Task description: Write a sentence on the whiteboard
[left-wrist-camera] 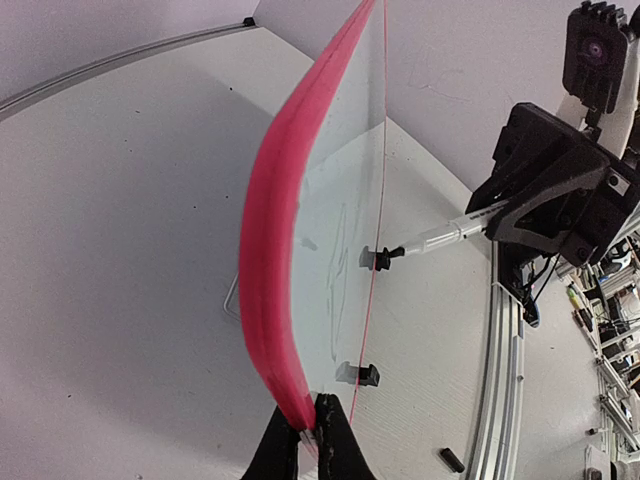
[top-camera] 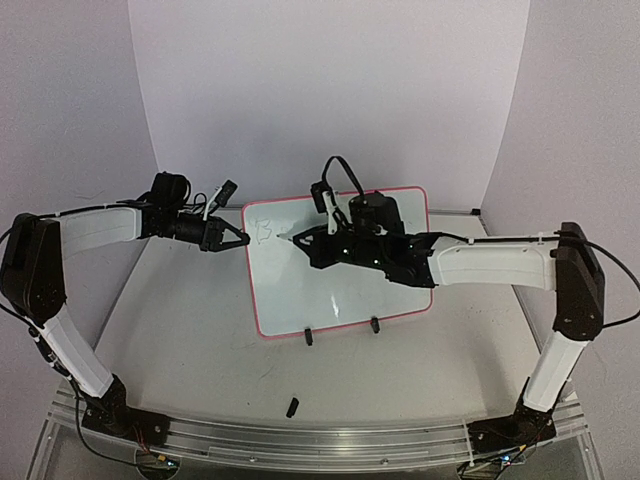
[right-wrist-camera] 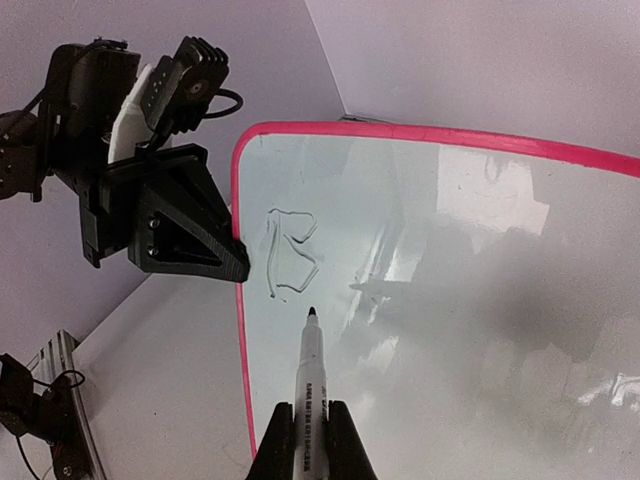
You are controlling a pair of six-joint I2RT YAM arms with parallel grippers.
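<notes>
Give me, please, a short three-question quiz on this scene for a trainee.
1. True or false: the left gripper is clamped on the whiteboard frame.
2. What does the right gripper hold? A) an eraser B) a marker C) a cloth
3. Fill in: the writing on the board is the single letter ___.

Key: 1 true; 2 B; 3 B.

A robotics lab: the left arm (top-camera: pixel 75 350) and right arm (top-camera: pixel 490 262) are bolted to an aluminium rail (top-camera: pixel 300 440) along the bench's (top-camera: pixel 200 340) near edge, a plain white backdrop (top-camera: pixel 330 90) wraps the far edge and both sides, and cluttered cables and gear (left-wrist-camera: pixel 612 330) lie beyond the near edge
</notes>
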